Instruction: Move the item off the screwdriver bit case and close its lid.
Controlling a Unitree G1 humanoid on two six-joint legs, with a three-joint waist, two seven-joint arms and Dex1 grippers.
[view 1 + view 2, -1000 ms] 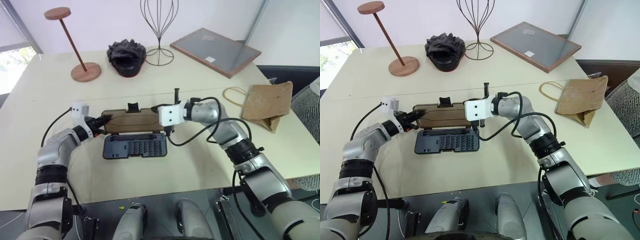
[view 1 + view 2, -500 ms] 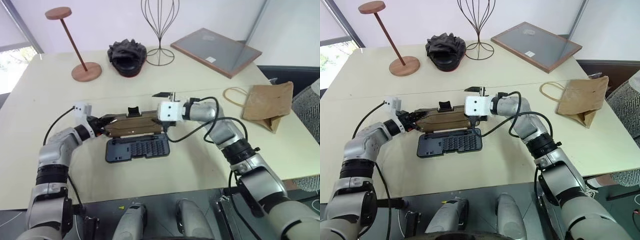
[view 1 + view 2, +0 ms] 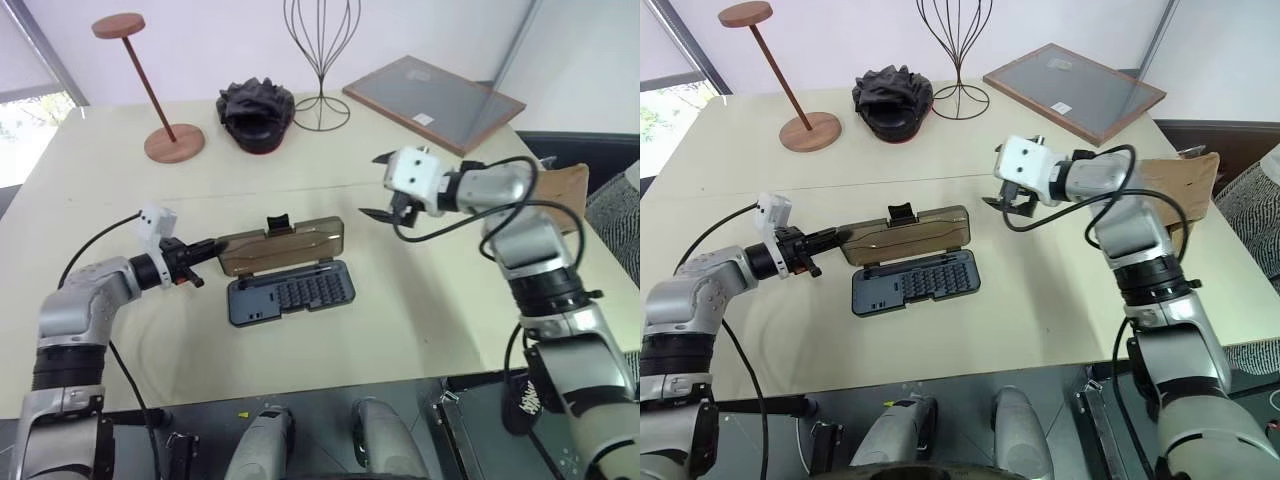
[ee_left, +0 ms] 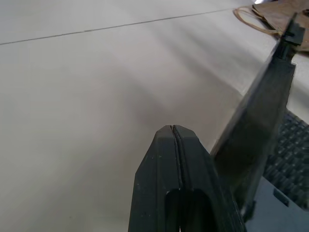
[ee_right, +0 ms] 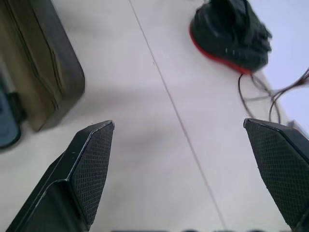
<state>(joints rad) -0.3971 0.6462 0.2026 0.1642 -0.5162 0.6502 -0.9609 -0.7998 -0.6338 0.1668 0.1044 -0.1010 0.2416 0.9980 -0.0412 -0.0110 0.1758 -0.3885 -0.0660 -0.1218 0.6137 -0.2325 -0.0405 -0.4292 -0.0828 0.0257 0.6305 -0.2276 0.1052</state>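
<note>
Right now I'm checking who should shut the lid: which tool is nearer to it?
Left. The left tool sits shut at the lid's left end; the right tool hangs open, apart from its right end.

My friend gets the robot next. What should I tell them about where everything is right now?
Left gripper: shut, holding nothing, its tip at the left end of the lid.
Right gripper: open wide and empty, up over the table to the right of the case.
Paper bag: lying near the table's right edge, partly behind the right arm, well away from the case. That part is done.
Bit case: in the middle of the table, open, bits showing. The brown lid is swung partway up from the hinge.
Left to do: fold the lid down onto the case and press it shut.
</note>
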